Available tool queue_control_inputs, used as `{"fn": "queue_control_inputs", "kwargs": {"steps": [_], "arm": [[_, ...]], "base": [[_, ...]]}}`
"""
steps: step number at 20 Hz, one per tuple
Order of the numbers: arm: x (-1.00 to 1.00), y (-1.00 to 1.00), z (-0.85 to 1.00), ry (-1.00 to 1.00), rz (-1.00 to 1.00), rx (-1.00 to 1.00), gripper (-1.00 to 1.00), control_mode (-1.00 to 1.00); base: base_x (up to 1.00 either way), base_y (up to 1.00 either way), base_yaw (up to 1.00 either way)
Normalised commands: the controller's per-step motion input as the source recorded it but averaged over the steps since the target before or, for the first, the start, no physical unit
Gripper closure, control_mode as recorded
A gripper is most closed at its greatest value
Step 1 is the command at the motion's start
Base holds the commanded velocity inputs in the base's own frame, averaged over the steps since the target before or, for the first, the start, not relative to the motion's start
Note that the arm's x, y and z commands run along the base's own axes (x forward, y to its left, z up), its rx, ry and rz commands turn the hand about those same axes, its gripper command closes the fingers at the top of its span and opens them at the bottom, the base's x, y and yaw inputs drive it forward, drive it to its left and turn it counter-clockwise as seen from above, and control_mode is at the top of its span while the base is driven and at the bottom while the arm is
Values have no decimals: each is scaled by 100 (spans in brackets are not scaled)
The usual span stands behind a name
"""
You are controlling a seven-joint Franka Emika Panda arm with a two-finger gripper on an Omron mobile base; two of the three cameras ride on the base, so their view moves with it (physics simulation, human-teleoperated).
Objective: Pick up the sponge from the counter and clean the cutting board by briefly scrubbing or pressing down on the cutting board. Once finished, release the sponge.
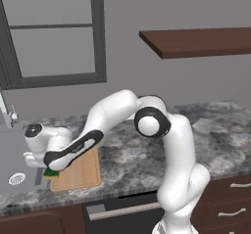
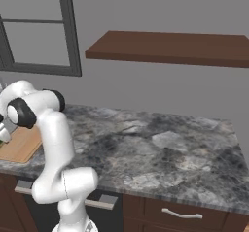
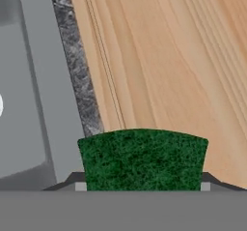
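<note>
In the hand view the dark green sponge (image 3: 143, 160) sits between my fingertips (image 3: 80, 186), with my gripper (image 3: 143, 186) shut on it. Behind it lies the tan wooden cutting board (image 3: 169, 56), its grain running lengthwise. From the left base view, my gripper (image 1: 46, 171) is low over the near left corner of the cutting board (image 1: 81, 172), and a bit of the green sponge (image 1: 50, 173) shows under the hand. Whether the sponge touches the wood I cannot tell. The cutting board (image 2: 19, 146) lies on the granite counter (image 2: 160, 143).
The grey metal sink (image 1: 12, 164) lies just left of the board, with a narrow counter strip (image 3: 77, 75) between them. A faucet (image 1: 9, 113) stands behind the sink. A dark brown wall shelf (image 1: 201, 42) hangs above the right part of the counter (image 1: 220, 135).
</note>
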Motion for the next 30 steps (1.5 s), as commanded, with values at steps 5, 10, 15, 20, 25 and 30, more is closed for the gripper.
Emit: {"fn": "queue_control_inputs", "kwargs": {"steps": [5,10,15,20,25,30], "arm": [[15,-46,0,0,-10,0,100,-100],[46,-51,0,0,-8,0,100,-100],[77,-22,0,0,-7,1,100,-100],[91,0,-1,0,-5,6,100,-100],[49,6,-20,0,-6,5,100,-100],[0,-2,-33,3,-10,1,100,-100]], "base": [[0,0,0],[0,0,0],[0,0,0],[0,0,0],[0,0,0],[0,0,0]]}}
